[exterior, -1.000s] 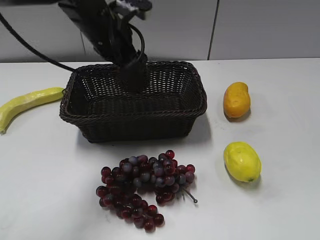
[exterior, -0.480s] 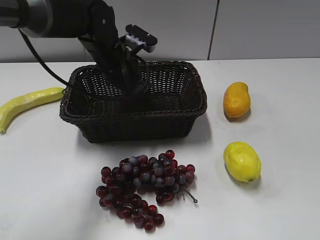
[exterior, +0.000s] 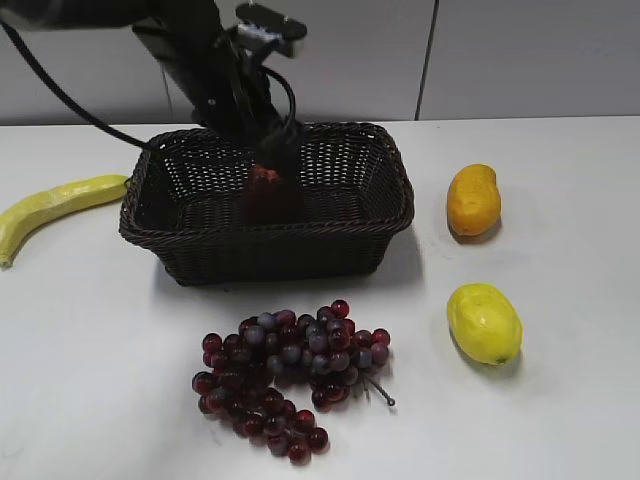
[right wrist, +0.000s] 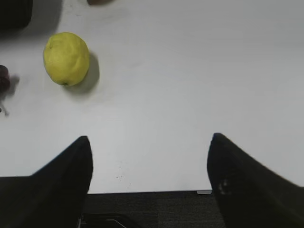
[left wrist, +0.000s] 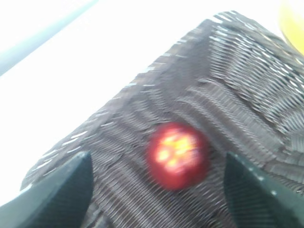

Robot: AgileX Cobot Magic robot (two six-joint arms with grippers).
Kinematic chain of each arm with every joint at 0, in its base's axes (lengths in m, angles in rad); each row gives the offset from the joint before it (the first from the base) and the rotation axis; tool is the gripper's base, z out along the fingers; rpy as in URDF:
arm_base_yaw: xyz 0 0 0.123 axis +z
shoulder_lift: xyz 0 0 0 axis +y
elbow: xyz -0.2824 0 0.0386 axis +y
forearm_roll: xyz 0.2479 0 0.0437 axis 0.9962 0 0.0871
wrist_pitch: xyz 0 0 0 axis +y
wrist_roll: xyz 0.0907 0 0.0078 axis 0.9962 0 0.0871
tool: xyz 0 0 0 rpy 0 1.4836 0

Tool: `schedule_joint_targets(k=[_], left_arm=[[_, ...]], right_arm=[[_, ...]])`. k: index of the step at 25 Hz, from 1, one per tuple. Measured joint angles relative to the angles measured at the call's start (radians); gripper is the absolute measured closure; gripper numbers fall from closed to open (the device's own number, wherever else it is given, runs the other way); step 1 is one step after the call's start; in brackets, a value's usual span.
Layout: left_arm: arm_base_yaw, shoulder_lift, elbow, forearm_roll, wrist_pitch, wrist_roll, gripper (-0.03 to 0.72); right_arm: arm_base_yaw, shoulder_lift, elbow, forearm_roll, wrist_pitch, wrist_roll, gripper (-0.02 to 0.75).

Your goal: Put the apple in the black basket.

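The dark red apple (exterior: pixel 268 192) lies on the floor of the black basket (exterior: pixel 200 245), near its middle. In the left wrist view the apple (left wrist: pixel 176 154) rests on the wicker weave of the basket (left wrist: pixel 247 90), free between my two spread fingers. My left gripper (exterior: pixel 275 145) is open just above the apple, inside the basket's rim; it shows in the left wrist view (left wrist: pixel 159 187) too. My right gripper (right wrist: pixel 149 178) is open and empty over bare table near the front edge; it is out of the exterior view.
A bunch of red-purple grapes (exterior: pixel 288 375) lies in front of the basket. A yellow lemon (exterior: pixel 484 322) and an orange mango (exterior: pixel 472 199) lie to its right; the lemon also shows in the right wrist view (right wrist: pixel 66 58). A yellow-green banana (exterior: pixel 50 205) lies to the left.
My left gripper has let go of the apple and risen a little. The apple now lies free on the basket floor, uncovered by the fingers.
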Motion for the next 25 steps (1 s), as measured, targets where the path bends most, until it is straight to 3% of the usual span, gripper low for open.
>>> schedule_joint_targets(k=[6, 14, 18, 25], left_arm=[[0.064, -0.103, -0.048, -0.003, 0.062, -0.057, 0.053], [0.257, -0.121, -0.053, 0.016, 0.359, -0.152, 0.076], [0.335, -0.121, -0.053, 0.02, 0.405, -0.165, 0.101], [0.38, -0.166, 0.017, 0.023, 0.409, -0.195, 0.113]], right_arm=[[0.0, 0.0, 0.0, 0.0, 0.0, 0.0, 0.167], [0.0, 0.0, 0.0, 0.0, 0.0, 0.0, 0.167], [0.0, 0.0, 0.0, 0.0, 0.0, 0.0, 0.167], [0.0, 0.0, 0.0, 0.0, 0.0, 0.0, 0.167]])
